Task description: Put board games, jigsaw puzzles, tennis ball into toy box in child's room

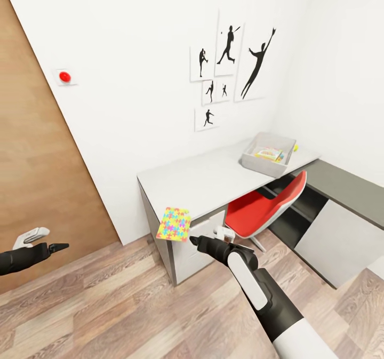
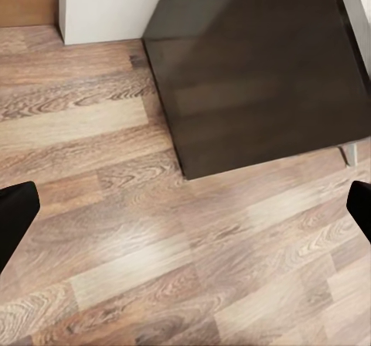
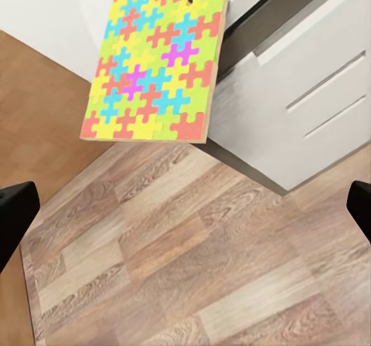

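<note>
A jigsaw puzzle of bright yellow, green, pink and blue pieces hangs tilted at the front left corner of the white table. I cannot tell whether it rests on the edge. My right gripper is open just right of the puzzle, and nothing is between its fingers. The light-grey toy box stands at the table's far right with a flat colourful item inside. A small yellow tennis ball lies behind its right rim. My left gripper is open over the floor, far left.
A red chair is tucked under the table. A low cabinet with a dark grey top runs along the right wall. A wooden door is at the left. Wood floor lies in front. A dark panel stands below my left gripper.
</note>
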Motion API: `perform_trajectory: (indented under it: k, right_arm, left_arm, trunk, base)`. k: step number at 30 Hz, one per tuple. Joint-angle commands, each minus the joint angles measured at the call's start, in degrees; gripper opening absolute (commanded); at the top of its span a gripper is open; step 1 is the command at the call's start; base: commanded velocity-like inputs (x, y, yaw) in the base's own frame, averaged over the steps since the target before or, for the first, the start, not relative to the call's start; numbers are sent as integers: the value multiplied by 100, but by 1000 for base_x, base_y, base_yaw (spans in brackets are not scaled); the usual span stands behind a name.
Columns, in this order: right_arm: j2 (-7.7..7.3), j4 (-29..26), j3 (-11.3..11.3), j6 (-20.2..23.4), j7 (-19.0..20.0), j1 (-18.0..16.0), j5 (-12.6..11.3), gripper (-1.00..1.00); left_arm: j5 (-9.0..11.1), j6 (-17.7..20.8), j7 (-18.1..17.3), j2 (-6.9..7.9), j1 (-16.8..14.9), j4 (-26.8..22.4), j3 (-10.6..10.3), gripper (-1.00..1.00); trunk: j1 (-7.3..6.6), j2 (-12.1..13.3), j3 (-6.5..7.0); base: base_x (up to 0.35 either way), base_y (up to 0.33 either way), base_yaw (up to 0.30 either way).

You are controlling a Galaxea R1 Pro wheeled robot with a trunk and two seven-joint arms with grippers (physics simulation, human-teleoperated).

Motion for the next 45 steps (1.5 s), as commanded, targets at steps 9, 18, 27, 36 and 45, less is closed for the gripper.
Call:
perform_trajectory:
  k: [9,18,27,36,45]
  right_arm:
    - [0,38,1,9,-55,-6,-60,100]
    - [4,49,2,8,-57,-6,-60,100]
    - [6,50,2,8,-58,-6,-60,100]
    - [6,78,2,7,-58,-6,-60,100]
    - [14,91,9,2,-58,-6,-60,100]
  left_arm:
    - [1,31,-18,-7,-6,-1,9,100]
    - [1,29,-16,-9,-6,1,9,100]
    - [1,29,-17,-9,-6,10,9,100]
    - [1,29,-16,-12,-6,16,8,100]
    - [-1,29,-16,-13,-6,17,5,100]
  trunk:
    - [4,-11,74]
    - [4,-11,160]
    - [4,-11,246]
    - [4,-11,332]
    - [4,-11,417]
  base:
    - [0,0,0]
    - [0,0,0]
    - [0,0,0]
    - [0,0,0]
    - [0,0,0]
